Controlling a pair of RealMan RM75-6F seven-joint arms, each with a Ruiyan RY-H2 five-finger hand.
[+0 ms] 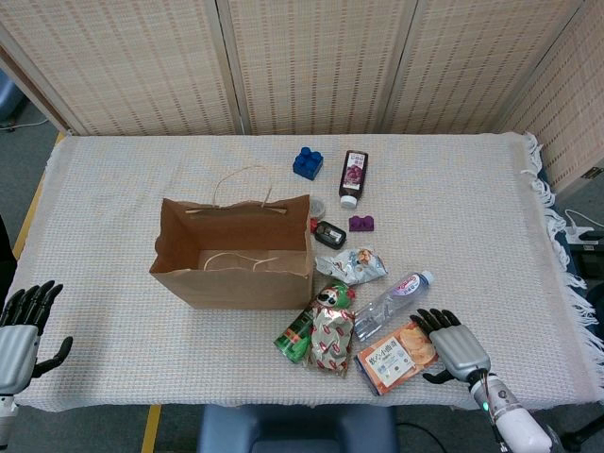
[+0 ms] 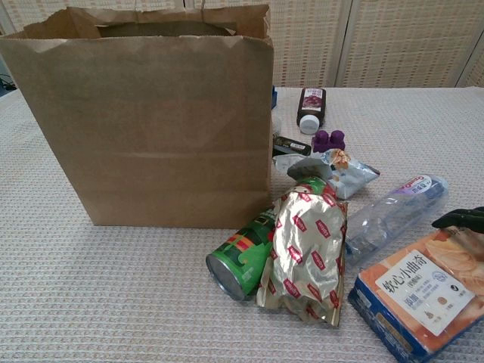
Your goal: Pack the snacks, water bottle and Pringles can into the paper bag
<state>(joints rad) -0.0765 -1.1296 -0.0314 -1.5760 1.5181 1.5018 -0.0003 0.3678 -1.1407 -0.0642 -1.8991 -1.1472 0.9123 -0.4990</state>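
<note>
Right hand (image 1: 450, 342) rests spread on the orange snack box (image 1: 396, 354), grasping nothing.
Water bottle (image 1: 392, 293) lies flat, cap pointing away from the paper bag (image 1: 234, 253); left hand (image 1: 21, 326) empty.

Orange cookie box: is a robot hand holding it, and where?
The right robot hand has its fingers on the right end of the orange cookie box; whether it grips cannot be told. The left robot hand holds nothing.

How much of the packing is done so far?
Nothing is packed: the paper bag holds only its own handle. The right hand rests on the orange snack box, not lifting it. The water bottle, green can and foil snack bags are all left on the table.
</note>
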